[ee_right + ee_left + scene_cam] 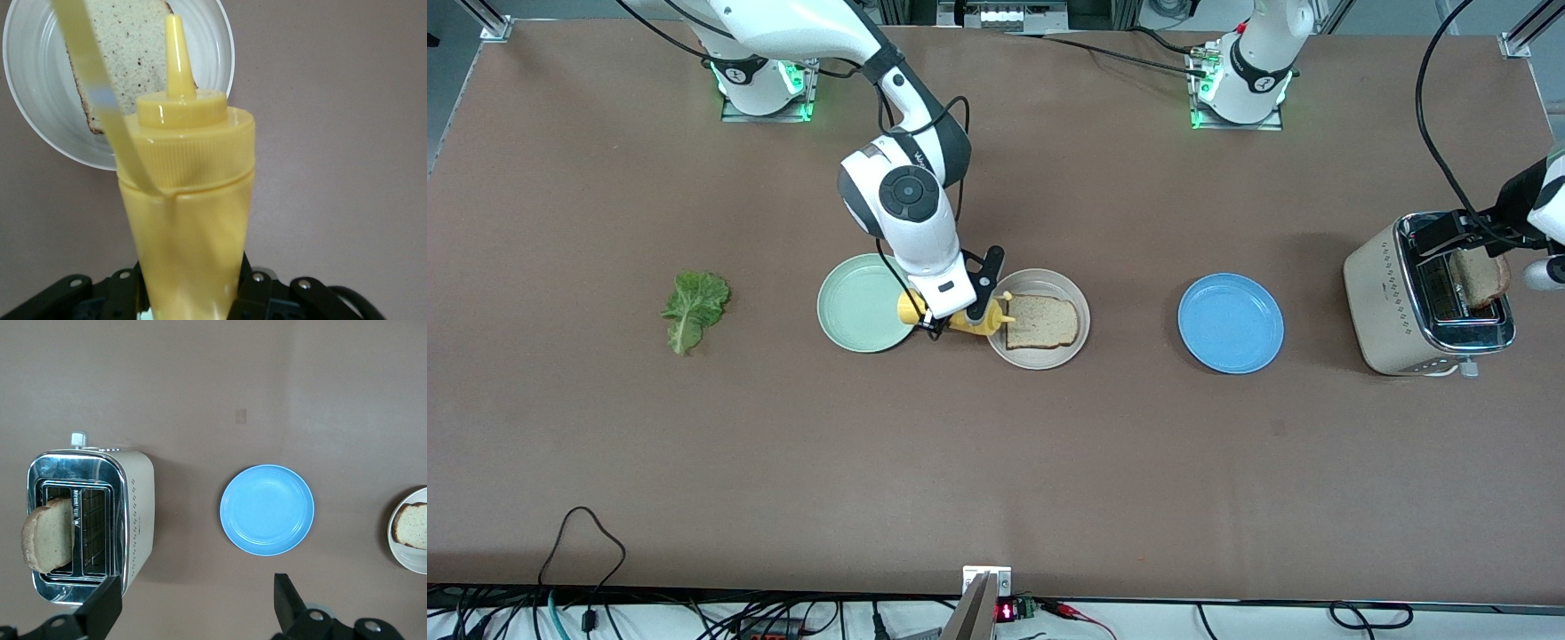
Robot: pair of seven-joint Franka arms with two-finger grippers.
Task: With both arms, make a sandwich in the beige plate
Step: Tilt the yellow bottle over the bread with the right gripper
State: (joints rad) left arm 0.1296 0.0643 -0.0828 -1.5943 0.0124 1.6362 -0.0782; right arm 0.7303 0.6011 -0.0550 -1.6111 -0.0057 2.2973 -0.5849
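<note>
Bright, even light from above. Soft shadows under my arms. Shiny glare on toaster (pixel 1432 293) top. Mustard bottle (pixel 187 200) close, bit blurry.

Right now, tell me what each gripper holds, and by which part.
Right gripper holds the yellow mustard bottle by its body. Left gripper, open above the toaster, holds nothing.

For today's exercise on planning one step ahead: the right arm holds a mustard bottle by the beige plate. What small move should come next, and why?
Probably ease the right gripper over so the mustard bottle's nozzle sits above the bread slice on the beige plate. The nozzle only reaches the slice's edge and the bread looks bare.
</note>
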